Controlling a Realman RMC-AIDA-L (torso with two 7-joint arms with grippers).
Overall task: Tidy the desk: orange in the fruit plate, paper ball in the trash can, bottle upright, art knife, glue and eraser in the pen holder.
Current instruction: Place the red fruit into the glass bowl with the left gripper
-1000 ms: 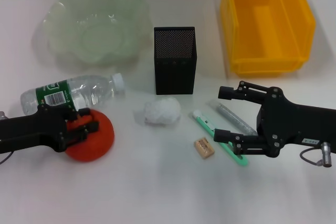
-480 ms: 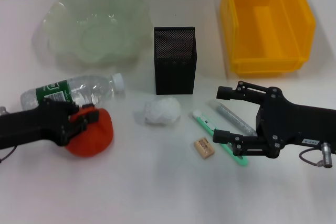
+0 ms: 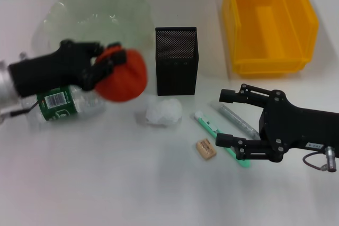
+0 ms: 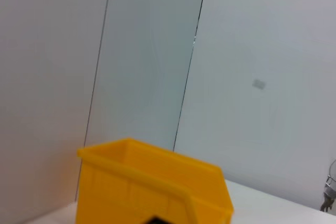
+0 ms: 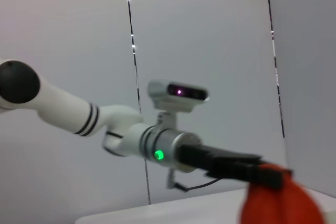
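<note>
So head view: left pincer [image 3: 108,64] is clamped on the orange [image 3: 124,76], up off the tabletop [image 3: 106,183] by the fruit plate [image 3: 95,11]. Right pincer [image 3: 225,119] sits spread apart well above the art knife [image 3: 220,137]. Right wrist view catches the orange [image 5: 283,200] held aloft too.

No legible text; bottle [image 3: 59,102] label barcode only.
</note>
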